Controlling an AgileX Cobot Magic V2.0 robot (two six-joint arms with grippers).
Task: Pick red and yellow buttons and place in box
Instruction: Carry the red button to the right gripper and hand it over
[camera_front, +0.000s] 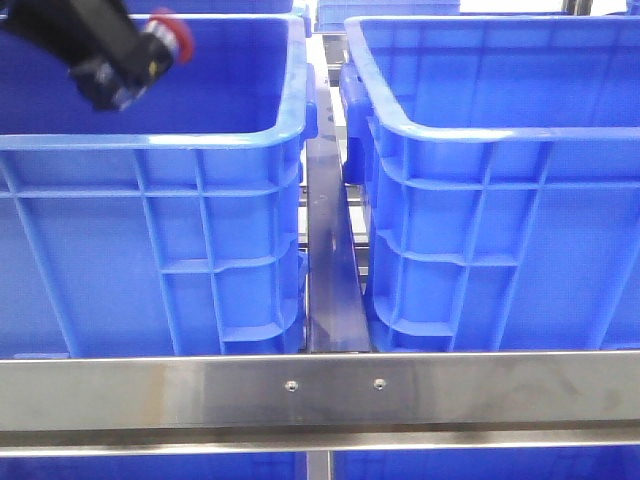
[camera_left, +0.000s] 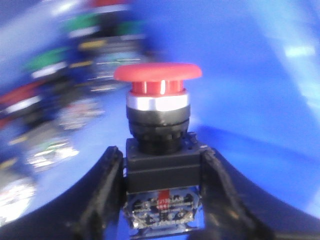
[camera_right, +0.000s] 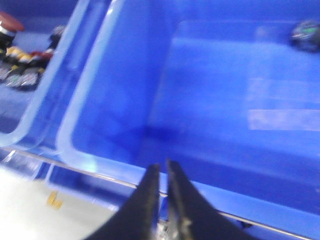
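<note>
Steel crossbar (camera_front: 320, 395) along the front, dark metal strip (camera_front: 330, 270) running between the crates.

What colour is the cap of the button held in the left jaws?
Red: the mushroom-capped push button shows best in the left wrist view.
</note>
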